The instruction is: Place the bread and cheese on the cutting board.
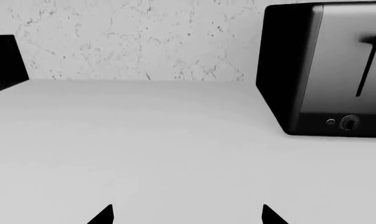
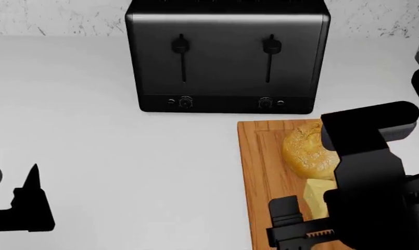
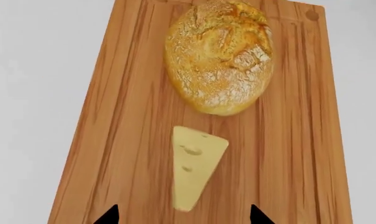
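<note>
The wooden cutting board (image 3: pixel 125 140) lies on the white counter in front of the toaster. The round crusty bread (image 3: pixel 219 60) rests on the board's far half. The pale yellow cheese (image 3: pixel 194 163) wedge lies flat on the board just nearer than the loaf. My right gripper (image 3: pixel 182 217) hovers above the board, open, its two dark tips either side of the wedge's narrow end without touching it. In the head view my right arm covers part of the bread (image 2: pixel 308 151) and the cheese (image 2: pixel 315 197). My left gripper (image 1: pixel 188 215) is open over bare counter, holding nothing.
A black four-slot toaster (image 2: pixel 227 57) stands behind the cutting board (image 2: pixel 261 177), close to its far edge. It also shows in the left wrist view as the toaster (image 1: pixel 325 70). A speckled wall (image 1: pixel 138 37) backs the counter. Another dark object (image 1: pixel 4 60) sits beside the wall.
</note>
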Robot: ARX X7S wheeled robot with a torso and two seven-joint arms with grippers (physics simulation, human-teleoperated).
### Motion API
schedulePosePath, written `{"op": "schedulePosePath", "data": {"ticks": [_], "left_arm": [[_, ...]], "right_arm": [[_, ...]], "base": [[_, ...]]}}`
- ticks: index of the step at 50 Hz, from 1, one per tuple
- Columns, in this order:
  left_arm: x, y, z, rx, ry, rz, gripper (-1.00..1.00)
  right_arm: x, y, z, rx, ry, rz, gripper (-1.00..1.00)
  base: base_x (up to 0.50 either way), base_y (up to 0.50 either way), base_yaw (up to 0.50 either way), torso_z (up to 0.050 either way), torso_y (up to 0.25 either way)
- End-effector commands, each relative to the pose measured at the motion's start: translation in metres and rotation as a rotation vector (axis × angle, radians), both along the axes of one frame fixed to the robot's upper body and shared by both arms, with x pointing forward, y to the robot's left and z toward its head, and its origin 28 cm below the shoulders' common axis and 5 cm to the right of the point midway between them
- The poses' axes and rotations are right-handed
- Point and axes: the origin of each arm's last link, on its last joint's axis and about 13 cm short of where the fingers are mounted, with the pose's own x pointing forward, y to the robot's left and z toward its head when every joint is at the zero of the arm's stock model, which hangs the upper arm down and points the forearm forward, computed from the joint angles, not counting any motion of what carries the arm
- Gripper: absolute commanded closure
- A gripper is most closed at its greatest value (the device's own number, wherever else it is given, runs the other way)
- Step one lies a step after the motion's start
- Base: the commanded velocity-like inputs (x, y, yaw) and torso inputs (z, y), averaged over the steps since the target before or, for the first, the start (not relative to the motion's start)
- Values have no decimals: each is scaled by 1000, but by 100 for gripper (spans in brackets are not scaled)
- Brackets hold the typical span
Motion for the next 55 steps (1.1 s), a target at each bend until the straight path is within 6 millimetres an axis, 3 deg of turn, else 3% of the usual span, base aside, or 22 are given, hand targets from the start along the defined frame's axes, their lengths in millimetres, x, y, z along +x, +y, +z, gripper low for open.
{"op": "schedulePosePath", "data": {"ticks": [1,16,23,29,36,40,48,55], "left_arm": [[-6,-2,6,-12,-33,-20,-100],[-6,0,5,-9,-40,-18,-100],[-4,-4,4,-7,-30,-34,-100],[-5,-5,6,21,-23,-29,-100],[1,-3,4,50,-9,-16,-100],[11,2,0,80,8,-5,-100],[24,3,47,174,-7,-70,-100],[34,0,71,226,14,-141,-100]], "right_arm": [[-9,0,15,27,-91,-8,-100],[-43,4,31,71,-362,-20,-100],[-72,2,-9,51,-581,17,-100],[-67,-7,-20,120,-795,-76,-100],[-67,-7,-30,134,-843,-73,-100],[-66,-11,-23,132,-893,-85,-100],[-58,-21,-5,127,-900,-98,-100],[-48,-23,17,126,-916,-81,-100]], "base": [[0,0,0,0,0],[0,0,0,0,0],[0,0,0,0,0],[0,0,0,0,0],[0,0,0,0,0],[0,0,0,0,0],[0,0,0,0,0],[0,0,0,0,0]]}}
